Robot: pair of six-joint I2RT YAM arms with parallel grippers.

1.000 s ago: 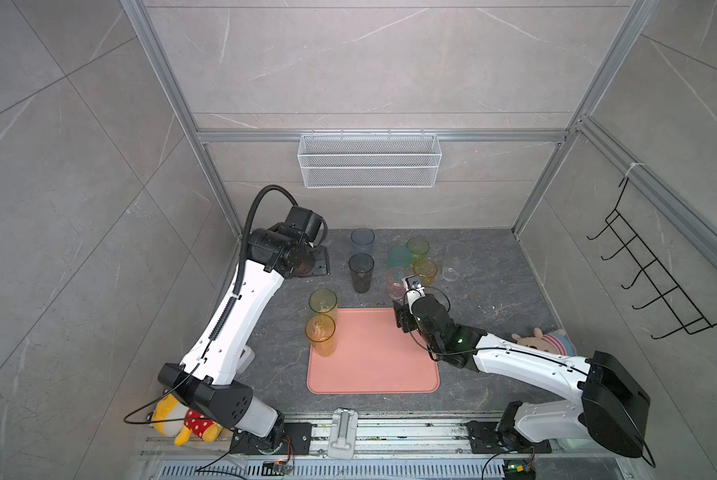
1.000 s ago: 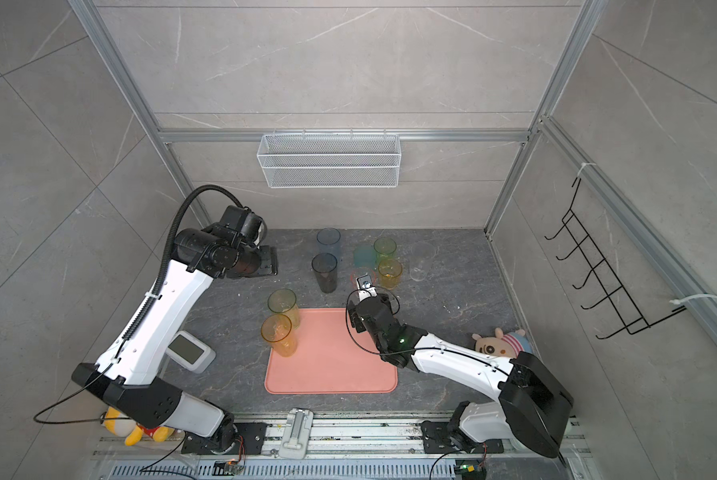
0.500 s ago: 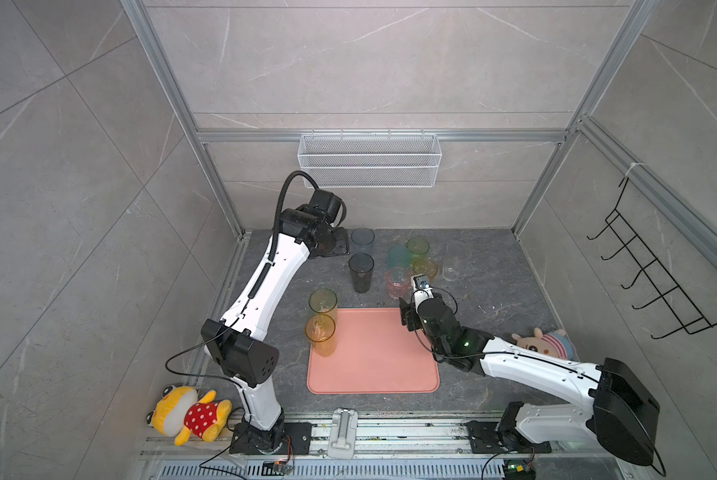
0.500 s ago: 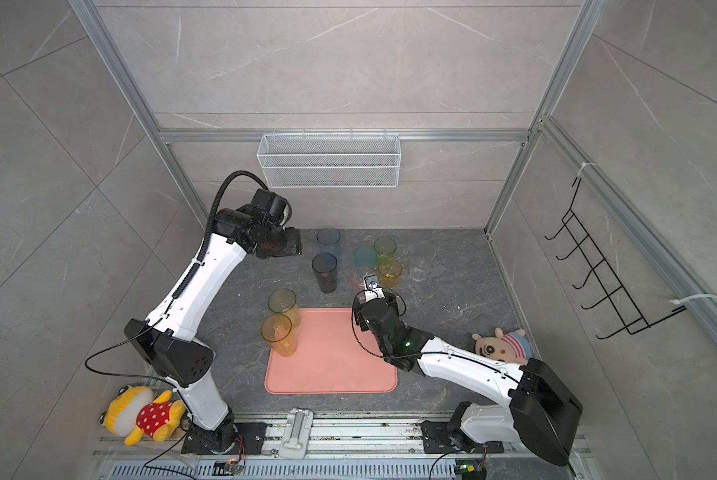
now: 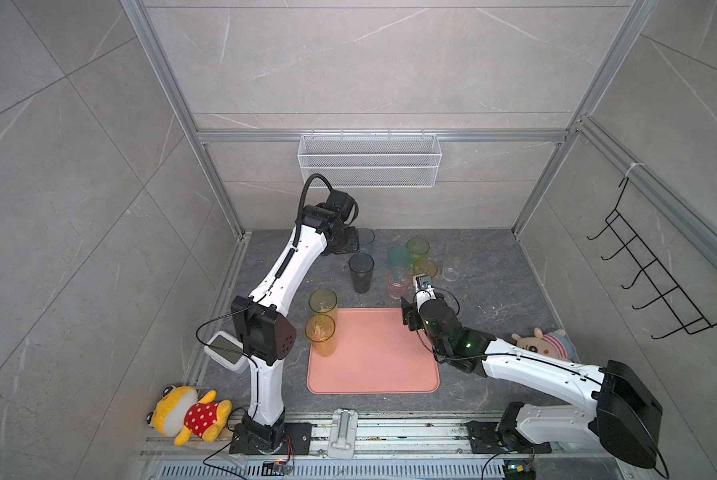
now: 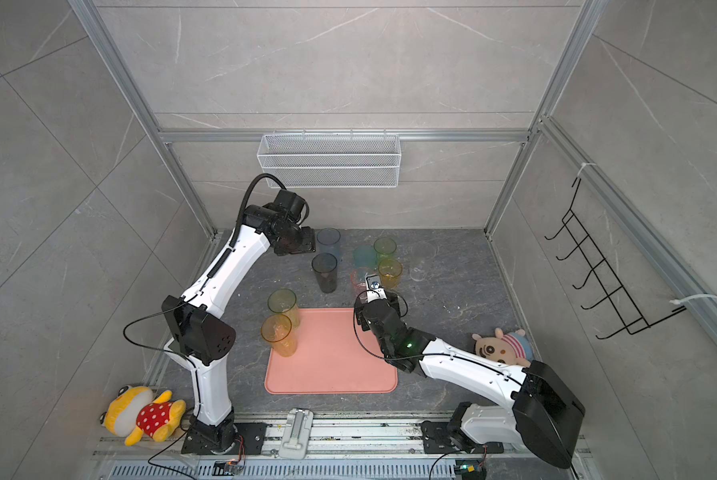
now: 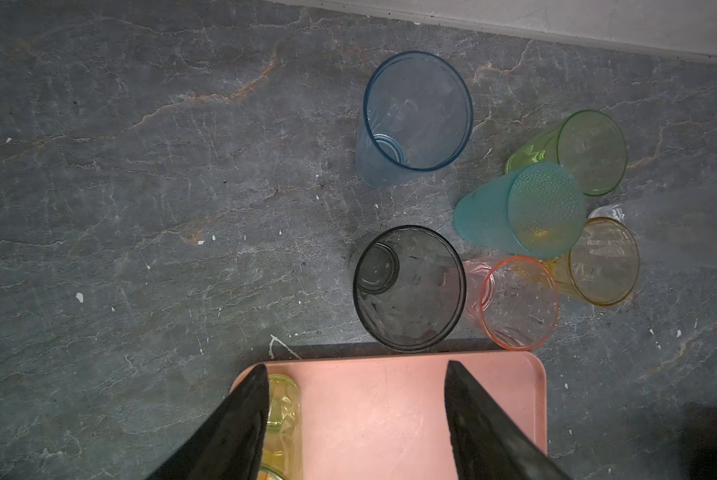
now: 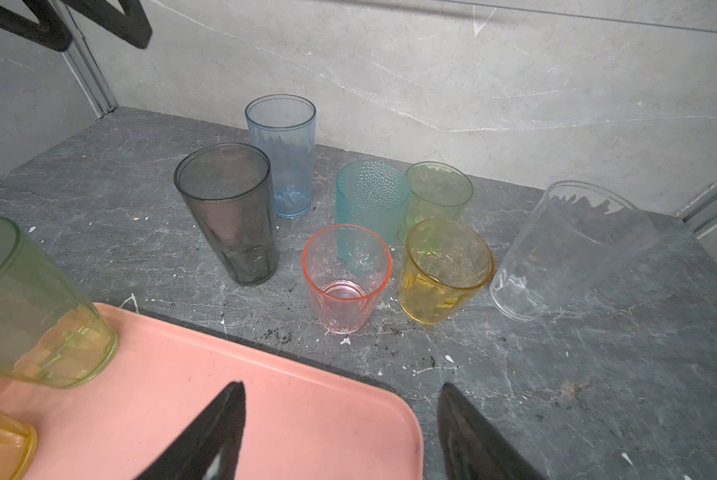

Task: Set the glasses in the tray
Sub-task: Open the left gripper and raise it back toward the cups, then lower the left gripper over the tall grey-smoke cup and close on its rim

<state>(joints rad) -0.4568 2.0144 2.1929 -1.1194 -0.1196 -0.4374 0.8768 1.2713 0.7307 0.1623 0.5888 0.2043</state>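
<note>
Behind tray (image 5: pixel 373 357), seven are stood close together on worktop (image 5: pixel 494 291): smoky grey glass (image 5: pixel 361 274), blue-grey glass (image 5: pixel 366 241), teal glass (image 5: pixel 398 254), green glass (image 5: pixel 417 247), short amber glass (image 5: pixel 425 268), pink glass (image 5: pixel 398 283), clear glass (image 5: pixel 452 261). In tray, tall yellow-green glass (image 5: pixel 322 301) & tall amber glass (image 5: pixel 320 338) are set upright at left edge; middle & right are open. Left claw (image 7: pixel 356 364) is held apart, empty, near back wall by blue-grey glass. Right claw (image 8: pixel 341 384) is spread, empty, over tray's far right corner, pink glass just ahead. Yellow plush toy (image 5: pixel 190 415) lies front-left, well apart.

Left gripper (image 7: pixel 354 365) newly near blue-grey glass (image 5: pixel 368 241)
</note>
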